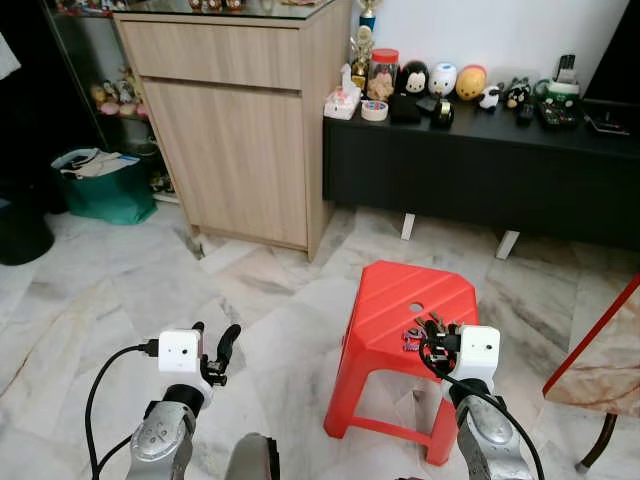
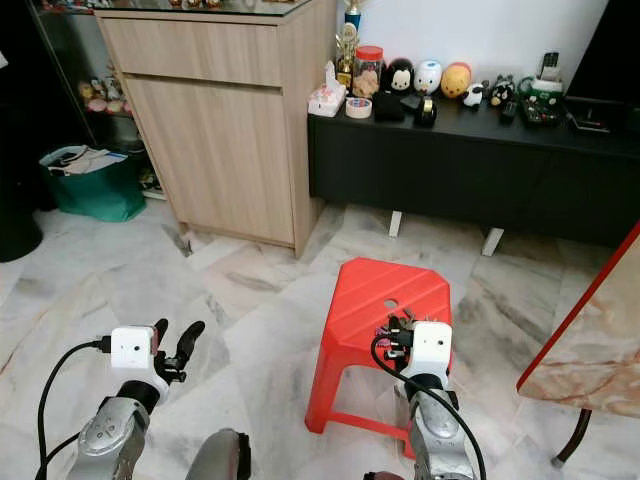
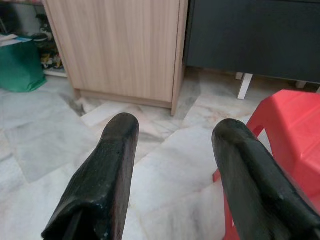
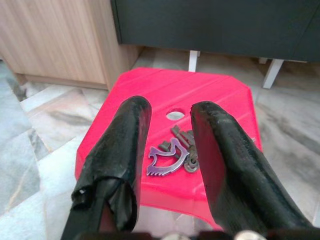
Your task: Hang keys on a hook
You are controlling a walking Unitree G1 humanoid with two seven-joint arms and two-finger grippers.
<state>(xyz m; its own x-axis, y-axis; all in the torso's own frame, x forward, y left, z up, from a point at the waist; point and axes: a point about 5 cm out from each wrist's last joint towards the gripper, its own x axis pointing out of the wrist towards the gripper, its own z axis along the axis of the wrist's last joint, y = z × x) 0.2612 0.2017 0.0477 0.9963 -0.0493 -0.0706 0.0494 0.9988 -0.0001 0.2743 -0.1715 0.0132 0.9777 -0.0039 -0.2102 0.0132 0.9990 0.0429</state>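
1. Right gripper [image 4: 167, 125] hangs just above the near edge of the stool [image 1: 395, 290], fingers spread, with nothing between them.
2. Keys [image 4: 172, 155] lie flat on the stool's seat, near its front edge and just short of the round hole [image 4: 175, 115] in the middle; in the right wrist view they sit in the gap between the two fingers, below the tips.
3. Among the keys is a purple, curved, fish-like charm, with darker keys fanned out beside it.
4. Left gripper [image 1: 213, 345] is held out over the floor [image 1: 250, 290], to the left of the stool and apart from it; its fingers are spread too, and hold nothing.
5. Stool is red plastic and stands on pale marble tiles.
6. Behind it, against the wall, runs a low black bench [image 1: 480, 160] with small figures, jars and a roll of tape on top.
7. Left of the bench stands a tall wooden cabinet [image 1: 235, 120].
8. Further left, a green bag [image 1: 105, 190] sits on the floor beside a dark shelf.
9. At the far right, the corner of a red-edged table [image 1: 600, 350] shows.
10. No hook can be made out in any view.
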